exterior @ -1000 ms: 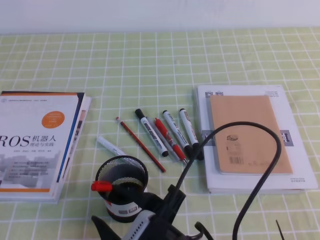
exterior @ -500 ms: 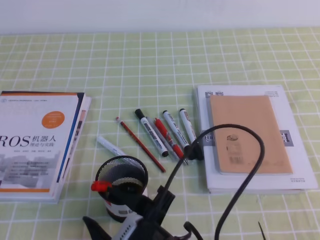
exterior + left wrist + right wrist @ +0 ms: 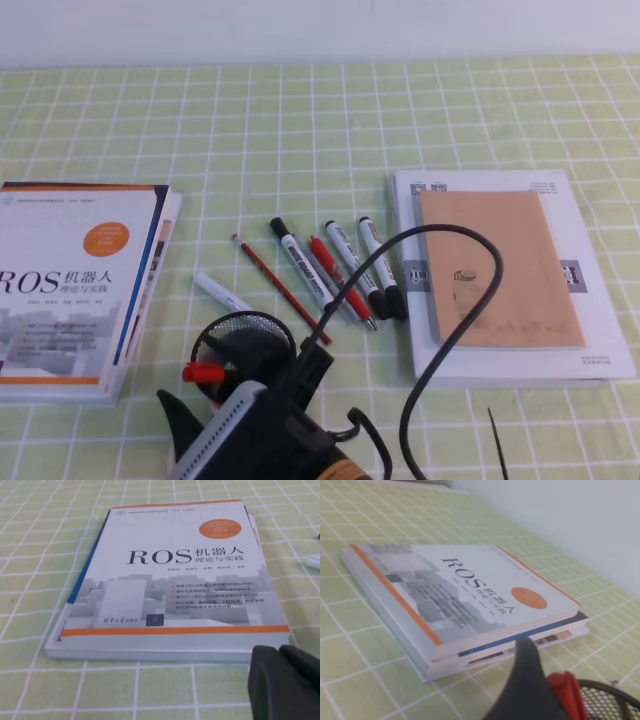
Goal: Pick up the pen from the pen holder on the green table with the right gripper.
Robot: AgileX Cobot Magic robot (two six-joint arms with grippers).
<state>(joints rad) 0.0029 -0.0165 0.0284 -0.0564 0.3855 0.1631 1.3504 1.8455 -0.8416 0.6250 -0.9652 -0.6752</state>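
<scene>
The pen holder (image 3: 245,340), a black mesh cup, stands on the green table (image 3: 300,120) near the front edge. The pen's red cap (image 3: 203,372) sticks out over its left rim; the barrel is hidden inside. My right gripper (image 3: 235,395) reaches in from the bottom and covers the cup's lower half. It is open, with one black finger (image 3: 170,415) left of the cap. In the right wrist view that finger (image 3: 527,680) stands just left of the red cap (image 3: 566,692), beside the mesh rim (image 3: 610,692). A black part of the left gripper (image 3: 286,680) shows by the book.
A white ROS book (image 3: 70,290) lies at the left. Several markers (image 3: 340,270), a red pencil (image 3: 282,288) and a white marker (image 3: 220,292) lie behind the cup. A tan notebook on a white book (image 3: 500,270) sits at the right. A black cable (image 3: 450,300) loops over them.
The right gripper has moved left and farther in, now covering the lower part of the pen holder. Its cable loop has swung left with it.
</scene>
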